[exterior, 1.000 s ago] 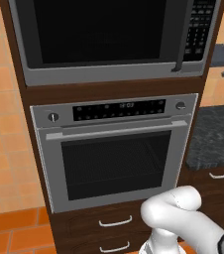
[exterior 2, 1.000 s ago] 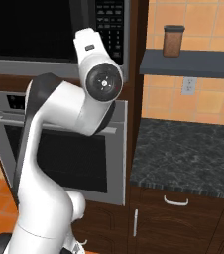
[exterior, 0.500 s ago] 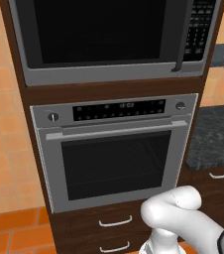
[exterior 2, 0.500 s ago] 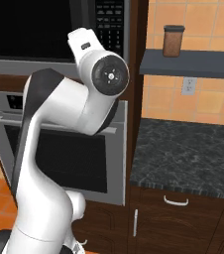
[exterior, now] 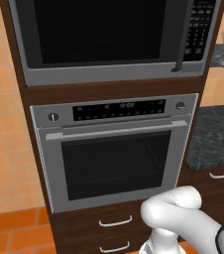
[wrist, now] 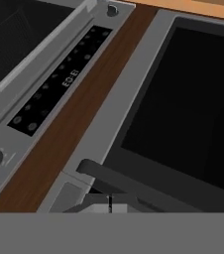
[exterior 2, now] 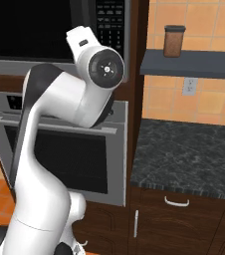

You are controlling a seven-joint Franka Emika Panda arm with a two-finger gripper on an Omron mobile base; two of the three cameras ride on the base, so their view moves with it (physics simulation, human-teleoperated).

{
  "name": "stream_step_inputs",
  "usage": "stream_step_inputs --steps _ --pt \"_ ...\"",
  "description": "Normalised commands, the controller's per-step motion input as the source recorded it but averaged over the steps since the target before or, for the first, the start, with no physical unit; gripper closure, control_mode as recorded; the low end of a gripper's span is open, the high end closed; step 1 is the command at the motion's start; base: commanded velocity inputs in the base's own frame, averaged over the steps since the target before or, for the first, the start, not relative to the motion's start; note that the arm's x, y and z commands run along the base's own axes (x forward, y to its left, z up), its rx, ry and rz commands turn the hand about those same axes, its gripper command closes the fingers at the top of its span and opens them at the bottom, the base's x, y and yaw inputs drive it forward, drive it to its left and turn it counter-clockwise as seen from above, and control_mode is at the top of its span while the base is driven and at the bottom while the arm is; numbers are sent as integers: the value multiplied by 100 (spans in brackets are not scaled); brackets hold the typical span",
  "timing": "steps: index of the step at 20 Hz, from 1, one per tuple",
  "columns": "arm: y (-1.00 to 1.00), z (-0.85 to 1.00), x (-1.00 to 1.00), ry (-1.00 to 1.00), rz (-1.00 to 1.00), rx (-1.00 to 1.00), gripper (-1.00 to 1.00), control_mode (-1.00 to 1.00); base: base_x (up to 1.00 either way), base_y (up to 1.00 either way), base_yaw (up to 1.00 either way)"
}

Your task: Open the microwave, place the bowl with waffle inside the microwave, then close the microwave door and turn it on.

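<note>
Hand view looks close along the cabinet front: the microwave door (wrist: 183, 109), a wide black glass panel, fills the right of the frame, and its dark handle strip (wrist: 148, 186) runs across the lower middle, just above the bottom edge. My gripper's fingertips are not clear enough there for me to tell whether they are released or clenched. A brown wood band separates the microwave from the silver oven (wrist: 39, 94), whose black display strip slants through the left of the frame, with a round knob at the lower left. From the left base view, the microwave (exterior: 114, 39) sits shut in the upper part of the frame, keypad (exterior: 200, 30) at its right, and the oven below it. From the right base view, my arm (exterior 2: 64, 114) rises in front of the oven, beside a dark speckled worktop (exterior 2: 189, 154), with a brown jar (exterior 2: 173, 41) on the shelf above.
</note>
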Motion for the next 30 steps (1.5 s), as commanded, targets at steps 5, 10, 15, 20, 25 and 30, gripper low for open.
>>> stream_step_inputs --steps 5,10,15,20,25,30 --pt "0 -8 31 -1 0 0 100 -100 0 0 0" --pt "0 0 18 -10 0 0 100 -100 0 0 0" --pt "0 -2 20 -10 0 0 100 -100 0 0 0" --pt "0 -2 20 -2 0 0 100 -100 0 0 0" --pt "0 0 24 0 0 0 100 -100 0 0 0" --pt "1 -4 25 0 0 0 100 -100 0 0 0"
